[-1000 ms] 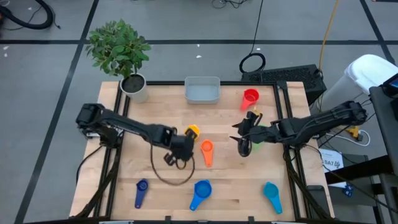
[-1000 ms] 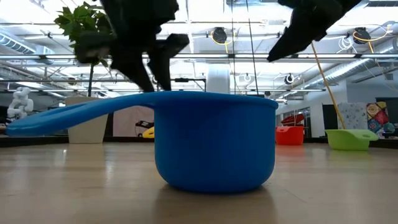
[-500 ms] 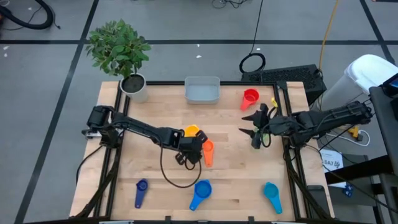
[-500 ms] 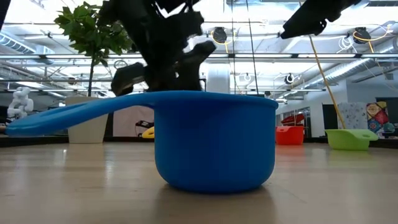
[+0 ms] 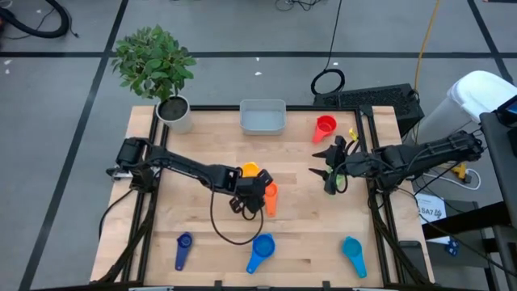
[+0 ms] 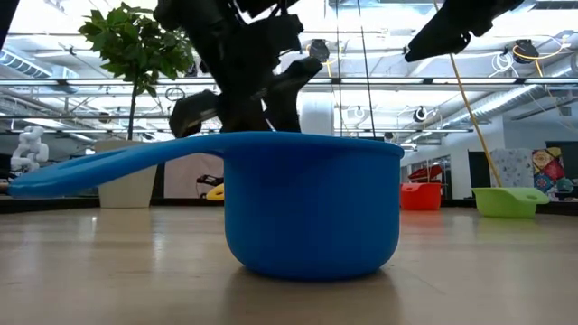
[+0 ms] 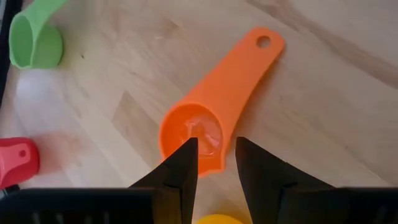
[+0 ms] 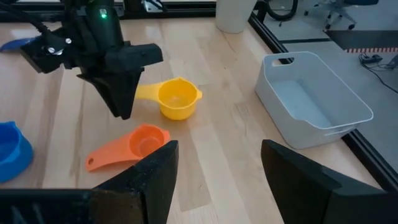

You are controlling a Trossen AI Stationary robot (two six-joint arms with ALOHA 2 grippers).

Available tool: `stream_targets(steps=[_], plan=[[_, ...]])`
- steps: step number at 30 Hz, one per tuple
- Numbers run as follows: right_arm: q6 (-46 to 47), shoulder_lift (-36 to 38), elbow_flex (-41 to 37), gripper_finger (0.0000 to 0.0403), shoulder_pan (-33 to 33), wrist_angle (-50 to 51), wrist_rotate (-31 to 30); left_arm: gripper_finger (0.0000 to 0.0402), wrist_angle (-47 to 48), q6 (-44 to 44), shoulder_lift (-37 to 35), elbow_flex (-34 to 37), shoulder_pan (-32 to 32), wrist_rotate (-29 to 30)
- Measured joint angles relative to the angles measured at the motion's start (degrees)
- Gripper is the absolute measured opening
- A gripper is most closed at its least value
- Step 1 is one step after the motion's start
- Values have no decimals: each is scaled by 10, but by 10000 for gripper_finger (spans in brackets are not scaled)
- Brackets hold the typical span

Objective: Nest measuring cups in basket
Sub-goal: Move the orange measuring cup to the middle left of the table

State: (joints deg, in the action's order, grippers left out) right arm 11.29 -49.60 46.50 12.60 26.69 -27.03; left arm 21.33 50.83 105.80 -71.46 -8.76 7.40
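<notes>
Start with the orange cup (image 5: pixel 270 198): flat on the table (image 5: pixel 202 145) at mid-width, bowl to the far end, handle running toward the near edge, so a long axis set near-to-far. Find just beyond its far-left side the yellow cup (image 5: pixel 250 170), close but apparently not touching. Note the left gripper (image 5: pixel 254 194) directly over the orange bowl; in its wrist view, see two fingers (image 7: pixel 180 171) a narrow gap apart, astride the bowl's rim with the handle pointing away, not clamped on anything. Judge the left arm far the nearer to this cup, and the grab as turning on closing across the bowl wall, not along the handle. Place the right gripper (image 5: pixel 327 171) well off to the right at about the same depth, raised above the table, fingers spread wide and empty. Look for the green cup (image 7: pixel 34 40) over on that side, and the red one (image 5: pixel 325 126) farther back on the right. Count along the near edge the dark blue cup (image 5: pixel 183 250), the bright blue cup (image 5: pixel 262 251) and the teal cup (image 5: pixel 353 255). Put the basket (image 5: pixel 242 118) at the far edge, mid-width, nothing in it, almost straight beyond the orange cup. Leave the plant pot (image 5: pixel 175 111) alone at the far-left corner.
</notes>
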Motion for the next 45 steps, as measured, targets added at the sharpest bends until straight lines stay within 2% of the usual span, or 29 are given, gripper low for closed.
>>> stream_targets(steps=[8, 18, 32, 45], plan=[[-1, 0, 0, 224, 0, -4, 1, 113, 16, 1, 28, -9, 4, -4], [-1, 0, 0, 224, 2, -1, 13, 113, 55, 16, 83, -94, 18, 16], [-4, 0, 0, 224, 11, 1, 16, 113, 140, 46, 82, -102, 24, -2], [-2, 0, 0, 224, 11, 1, 16, 113, 131, 31, 97, -105, 23, -29]])
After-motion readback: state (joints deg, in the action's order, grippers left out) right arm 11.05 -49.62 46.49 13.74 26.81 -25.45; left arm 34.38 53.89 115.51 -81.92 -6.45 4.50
